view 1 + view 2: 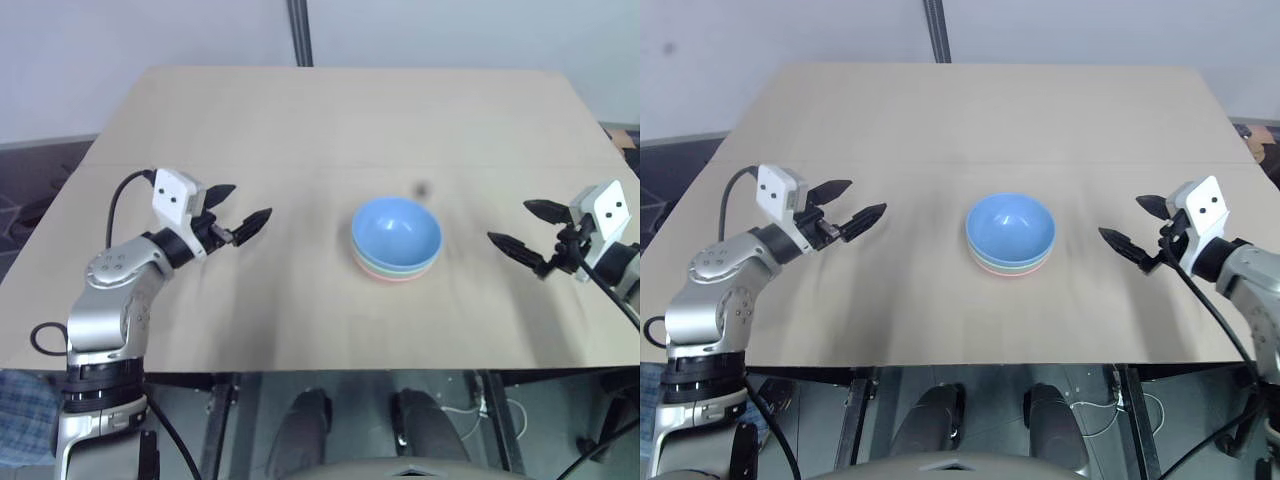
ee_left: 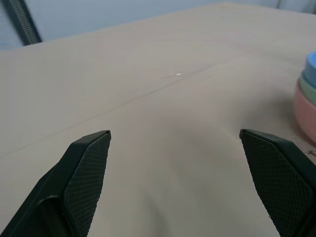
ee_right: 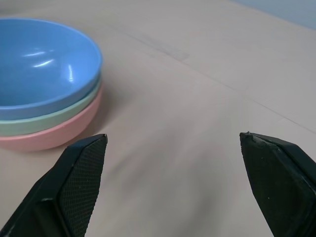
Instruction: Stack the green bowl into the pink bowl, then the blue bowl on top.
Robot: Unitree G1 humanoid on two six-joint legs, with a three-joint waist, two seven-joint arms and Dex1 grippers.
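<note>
Both hands spread empty, left hand (image 1: 243,222), right hand (image 1: 523,230), bare table (image 1: 300,130) flanking stacked bowls.

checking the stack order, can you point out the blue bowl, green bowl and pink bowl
blue bowl (image 3: 37,61): right wrist view, inner surface.
green bowl (image 3: 47,120): right wrist view, visible band of outer wall under the blue rim.
pink bowl (image 3: 54,136): right wrist view, outer wall at the bottom of the stack.

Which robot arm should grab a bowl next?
Neither needs to. The glossy light blue bowl already sits in the mint-green bowl, nested in the salmon-pink bowl. The left gripper and right gripper hang open, apart from the stack on opposite sides, about equally near.
</note>
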